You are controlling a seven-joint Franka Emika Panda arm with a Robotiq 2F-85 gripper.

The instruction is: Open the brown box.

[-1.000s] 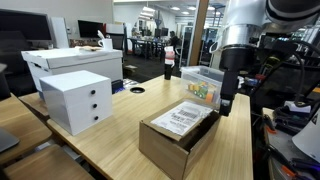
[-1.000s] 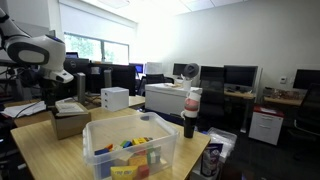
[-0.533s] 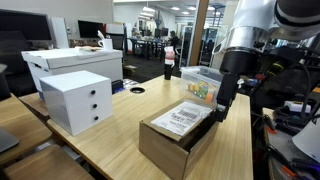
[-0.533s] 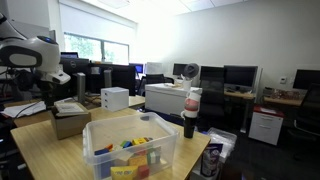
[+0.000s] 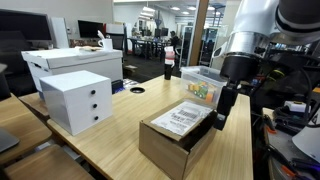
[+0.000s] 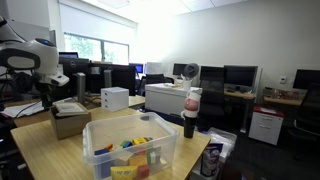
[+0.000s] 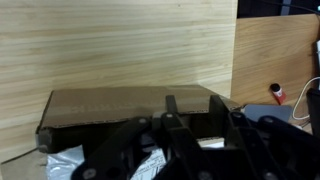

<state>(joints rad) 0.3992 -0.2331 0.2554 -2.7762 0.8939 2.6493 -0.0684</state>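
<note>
The brown box (image 5: 172,140) sits on the wooden table, and its flap lid with a white label (image 5: 182,118) lies slightly raised on top. In both exterior views my gripper (image 5: 220,116) hangs at the lid's free edge. In the wrist view the box (image 7: 120,106) fills the middle. My gripper (image 7: 195,112) points down at its edge, and the two dark fingers (image 7: 172,110) stand a narrow gap apart. I see nothing pinched between them. In an exterior view the box (image 6: 70,120) is small, below the arm.
A white drawer cabinet (image 5: 77,100) and a large white box (image 5: 70,62) stand on the table's far side. A clear plastic bin (image 5: 200,86) of coloured items sits just behind the gripper; the same bin (image 6: 130,150) fills the foreground. A dark bottle (image 6: 190,114) stands nearby.
The gripper has come down and a little closer to the brown box's lid edge. The box and lid have not moved.
</note>
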